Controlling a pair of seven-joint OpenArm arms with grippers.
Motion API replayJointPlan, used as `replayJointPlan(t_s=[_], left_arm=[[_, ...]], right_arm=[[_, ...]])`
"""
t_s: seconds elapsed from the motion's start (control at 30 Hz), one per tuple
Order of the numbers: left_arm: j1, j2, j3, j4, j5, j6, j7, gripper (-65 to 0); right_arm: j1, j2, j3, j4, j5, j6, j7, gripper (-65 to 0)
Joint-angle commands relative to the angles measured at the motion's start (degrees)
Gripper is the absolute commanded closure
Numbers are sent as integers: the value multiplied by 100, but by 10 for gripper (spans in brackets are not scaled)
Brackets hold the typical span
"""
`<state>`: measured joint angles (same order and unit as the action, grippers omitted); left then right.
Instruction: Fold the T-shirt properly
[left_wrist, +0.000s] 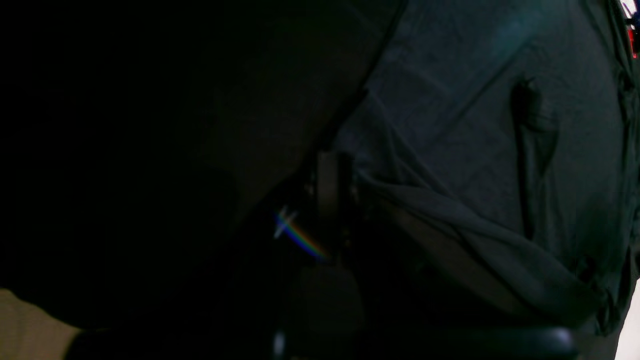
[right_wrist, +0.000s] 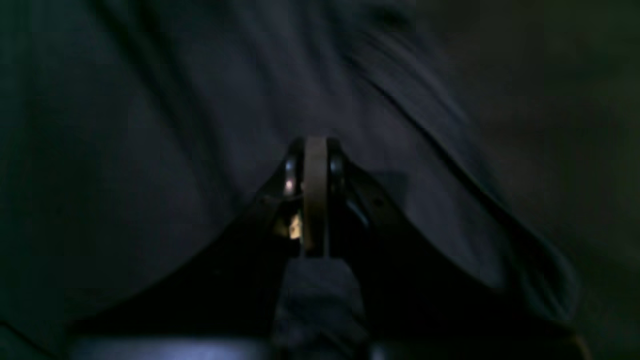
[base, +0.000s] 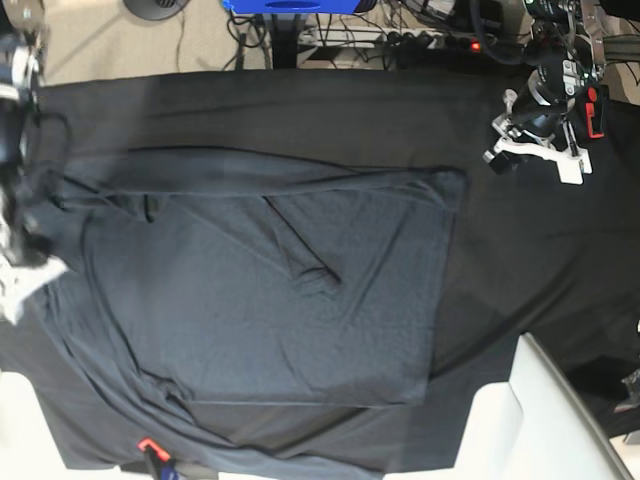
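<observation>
Meanwhile only the right claw (right_wrist: 315, 165) is clamped on the T-shirt (base: 270, 300).

- a table (base: 560, 230) under a smooth black cloth (base: 530, 270) carries everything.
- the t-shirt (base: 250, 300), charcoal grey, lies spread on the cloth, left of centre in the base view, creased, with a small fold near its middle.
- bare cloth shows to the shirt's right and along the far edge.
</observation>
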<state>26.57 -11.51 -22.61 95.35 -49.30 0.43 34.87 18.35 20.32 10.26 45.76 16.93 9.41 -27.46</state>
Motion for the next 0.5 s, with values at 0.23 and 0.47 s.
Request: replayJointPlan(t_s=[0.23, 0.47], left_arm=[[3, -58, -29, 78, -42, -56, -116, 0], [-6, -58, -29, 78, -42, -56, -116, 0]], right_arm=[[1097, 215, -345, -1345, -9, -49, 650, 0], [1422, 285, -846, -2242, -9, -75, 1291, 0]])
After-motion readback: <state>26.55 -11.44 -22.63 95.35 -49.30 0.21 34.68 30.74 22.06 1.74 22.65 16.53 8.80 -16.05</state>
